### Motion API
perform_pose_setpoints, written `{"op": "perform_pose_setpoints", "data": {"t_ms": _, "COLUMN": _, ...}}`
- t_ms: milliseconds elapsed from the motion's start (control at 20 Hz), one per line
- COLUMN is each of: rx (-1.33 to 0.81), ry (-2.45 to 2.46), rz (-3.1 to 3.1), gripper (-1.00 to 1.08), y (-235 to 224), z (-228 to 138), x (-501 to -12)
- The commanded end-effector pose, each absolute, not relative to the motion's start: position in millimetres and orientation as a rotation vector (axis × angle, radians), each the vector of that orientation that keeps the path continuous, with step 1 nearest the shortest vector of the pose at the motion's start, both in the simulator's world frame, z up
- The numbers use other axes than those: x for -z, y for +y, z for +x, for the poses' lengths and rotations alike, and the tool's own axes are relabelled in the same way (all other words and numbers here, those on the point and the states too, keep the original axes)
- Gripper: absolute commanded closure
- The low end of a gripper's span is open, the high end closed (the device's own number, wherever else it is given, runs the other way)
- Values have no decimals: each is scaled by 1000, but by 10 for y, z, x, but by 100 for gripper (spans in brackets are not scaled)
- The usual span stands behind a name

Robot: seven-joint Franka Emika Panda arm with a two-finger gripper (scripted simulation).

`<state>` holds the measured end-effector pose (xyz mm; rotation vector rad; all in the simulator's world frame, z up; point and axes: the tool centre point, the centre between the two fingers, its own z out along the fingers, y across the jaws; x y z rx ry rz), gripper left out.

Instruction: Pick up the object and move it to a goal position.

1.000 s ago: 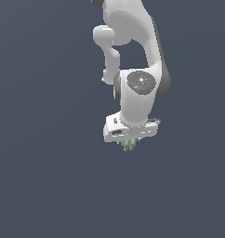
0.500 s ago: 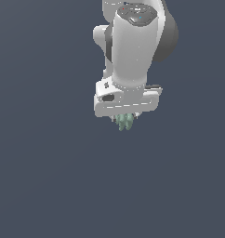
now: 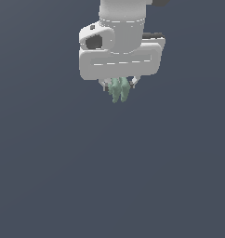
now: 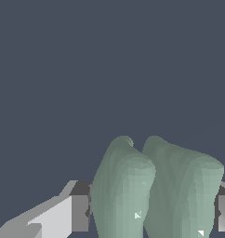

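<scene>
Looking from the exterior view, you had the object pinched between the fingers of the gripper, hanging clear under it. At the wrist view, the pads gripped lumpy ribs on the object; a jerky carry could have slipped it loose, I judged.

Plain slate-blue backdrop

An even, dark blue-grey field fills the exterior view from upper left to lower right; whether it is floor or wall is unclear.
</scene>
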<state>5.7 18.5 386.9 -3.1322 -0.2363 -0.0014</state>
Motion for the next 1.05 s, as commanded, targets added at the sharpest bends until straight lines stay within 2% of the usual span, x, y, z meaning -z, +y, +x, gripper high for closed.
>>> {"op": "perform_pose_setpoints", "data": {"t_ms": 0, "rx": 0, "ry": -237, "rz": -3132, "gripper": 108, "y": 128, "z": -6, "x": -4145}}
{"op": "perform_pose_setpoints", "data": {"t_ms": 500, "rx": 0, "ry": -237, "rz": -3132, "gripper": 108, "y": -26, "z": -130, "x": -4873}}
{"op": "perform_pose_setpoints", "data": {"t_ms": 1000, "rx": 0, "ry": -236, "rz": -3133, "gripper": 108, "y": -67, "z": -149, "x": -5067}}
